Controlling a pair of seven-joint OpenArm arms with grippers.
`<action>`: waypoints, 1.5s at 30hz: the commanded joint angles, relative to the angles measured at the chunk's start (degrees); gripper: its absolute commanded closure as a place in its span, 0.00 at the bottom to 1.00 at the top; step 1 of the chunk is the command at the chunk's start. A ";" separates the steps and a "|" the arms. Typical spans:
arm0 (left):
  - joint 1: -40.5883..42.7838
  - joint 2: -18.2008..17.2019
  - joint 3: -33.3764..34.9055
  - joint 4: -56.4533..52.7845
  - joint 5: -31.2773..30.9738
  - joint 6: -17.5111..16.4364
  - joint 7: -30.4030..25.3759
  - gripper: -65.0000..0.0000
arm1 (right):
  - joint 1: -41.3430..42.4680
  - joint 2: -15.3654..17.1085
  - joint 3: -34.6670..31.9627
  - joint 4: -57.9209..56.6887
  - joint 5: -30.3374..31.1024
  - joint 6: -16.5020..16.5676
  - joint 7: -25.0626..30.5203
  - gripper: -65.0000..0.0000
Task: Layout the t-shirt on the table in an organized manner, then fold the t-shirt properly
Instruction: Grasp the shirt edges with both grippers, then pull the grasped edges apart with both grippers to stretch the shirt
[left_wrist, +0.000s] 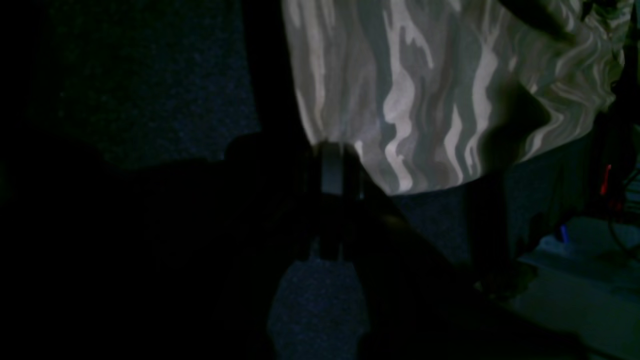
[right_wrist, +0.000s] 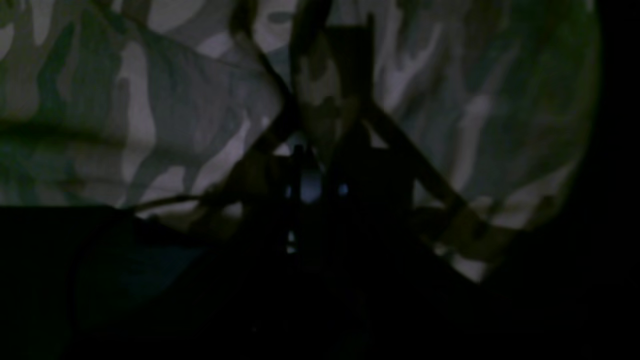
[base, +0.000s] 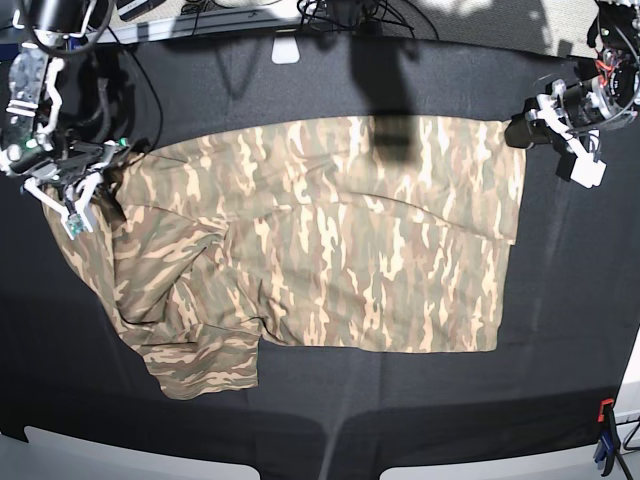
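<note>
On the worktop (base: 560, 330) we pinch opposite t-shirt (base: 330, 250) corners, left gripper (base: 522, 133) and right gripper (base: 100, 185) jaws clamped on cloth, to stretch it flat

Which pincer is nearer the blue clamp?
Left. The left pincer grips the t-shirt above the blue clamp; the right pincer is across the table.

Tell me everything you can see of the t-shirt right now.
The t-shirt is soft fabric in tan, olive and brown camouflage, spread mostly flat across the table with its length running side to side in the base view. A diagonal crease crosses the middle, and the end on that view's left is rumpled, with a sleeve folded near the front edge. The right gripper is shut on fabric at that rumpled end; the left gripper is shut on the opposite far corner. The collar is not visible.
</note>
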 joint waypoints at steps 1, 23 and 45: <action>-0.13 -1.14 -0.39 0.59 1.95 -0.13 -0.02 1.00 | 0.79 1.92 0.44 1.22 -0.26 -0.31 0.20 1.00; 0.17 -3.82 -0.44 0.59 12.87 2.29 -1.22 1.00 | 0.76 7.80 8.81 1.20 2.84 -1.66 -4.70 1.00; 10.75 -3.82 -3.32 3.17 11.34 2.27 0.02 1.00 | -10.80 7.93 10.67 1.22 10.12 1.55 -9.88 1.00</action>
